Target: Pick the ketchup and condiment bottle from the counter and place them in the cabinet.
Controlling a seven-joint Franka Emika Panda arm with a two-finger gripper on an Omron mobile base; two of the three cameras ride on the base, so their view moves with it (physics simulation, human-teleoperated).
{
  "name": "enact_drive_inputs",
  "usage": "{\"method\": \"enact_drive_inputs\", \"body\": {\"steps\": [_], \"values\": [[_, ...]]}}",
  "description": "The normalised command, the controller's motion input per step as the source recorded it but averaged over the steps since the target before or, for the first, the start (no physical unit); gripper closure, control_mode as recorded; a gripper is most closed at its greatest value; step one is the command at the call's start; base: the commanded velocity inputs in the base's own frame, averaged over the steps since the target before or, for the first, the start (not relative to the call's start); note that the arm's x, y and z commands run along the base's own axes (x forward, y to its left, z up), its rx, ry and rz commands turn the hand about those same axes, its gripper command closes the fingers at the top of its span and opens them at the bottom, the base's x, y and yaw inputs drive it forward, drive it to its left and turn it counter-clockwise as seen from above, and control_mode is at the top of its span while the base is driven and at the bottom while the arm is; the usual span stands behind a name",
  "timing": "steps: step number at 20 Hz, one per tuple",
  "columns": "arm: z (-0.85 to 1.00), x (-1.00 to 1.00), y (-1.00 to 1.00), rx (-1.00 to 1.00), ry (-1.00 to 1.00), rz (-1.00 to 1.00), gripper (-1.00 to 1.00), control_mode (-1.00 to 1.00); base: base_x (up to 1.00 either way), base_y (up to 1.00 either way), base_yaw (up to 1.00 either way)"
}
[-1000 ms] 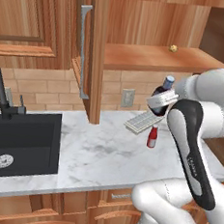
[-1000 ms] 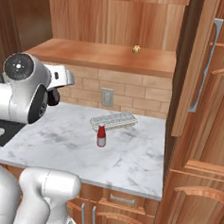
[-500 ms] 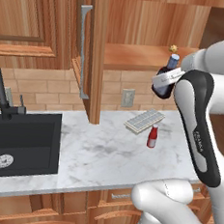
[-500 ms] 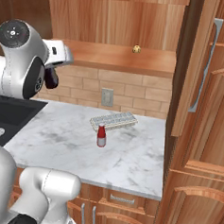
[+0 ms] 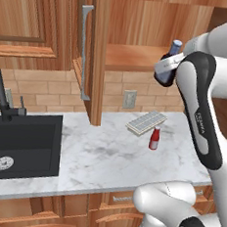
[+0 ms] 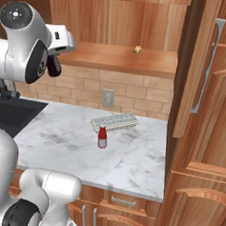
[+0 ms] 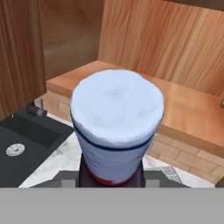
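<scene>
My gripper (image 5: 165,70) is shut on the condiment bottle (image 5: 170,57), a dark bottle with a blue-white cap, held upright in the air just in front of the open cabinet's plank shelf (image 5: 132,56). In the hand view the cap (image 7: 116,120) looms close, with the shelf (image 7: 188,109) behind it. From the right base view the dark bottle (image 6: 53,66) hangs under the hand, left of the shelf (image 6: 118,59). The ketchup (image 5: 154,138), slim and red with a white cap, stands upright on the marbled counter (image 5: 97,153), seen from the other side as ketchup (image 6: 102,136) too.
The cabinet door (image 5: 97,55) with its grey handle (image 5: 84,48) stands open to the left of the shelf. A small yellowish object (image 6: 137,49) sits on the shelf. A flat grey slab (image 5: 145,121) lies behind the ketchup. The black sink (image 5: 19,143) and faucet (image 5: 1,97) are at left.
The arm has lifted the condiment bottle from above the counter up to the level of the cabinet shelf. The ketchup has stayed where it was.
</scene>
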Motion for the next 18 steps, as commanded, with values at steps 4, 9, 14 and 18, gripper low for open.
{"method": "enact_drive_inputs", "body": {"steps": [4, 9, 14, 18], "values": [[0.14, 0.17, 0.00, 0.00, -0.09, 0.00, 1.00, -1.00, 0.00, 0.00, 0.00], [0.09, 0.28, 0.00, 0.00, -0.09, 0.00, 1.00, -1.00, 0.00, 0.00, 0.00], [0.00, 0.35, 0.00, 0.00, -0.05, 0.00, 1.00, -1.00, 0.00, 0.00, 0.00], [-0.03, 0.36, 0.00, 0.00, 0.00, 0.00, 1.00, -1.00, 0.00, 0.00, 0.00]]}}
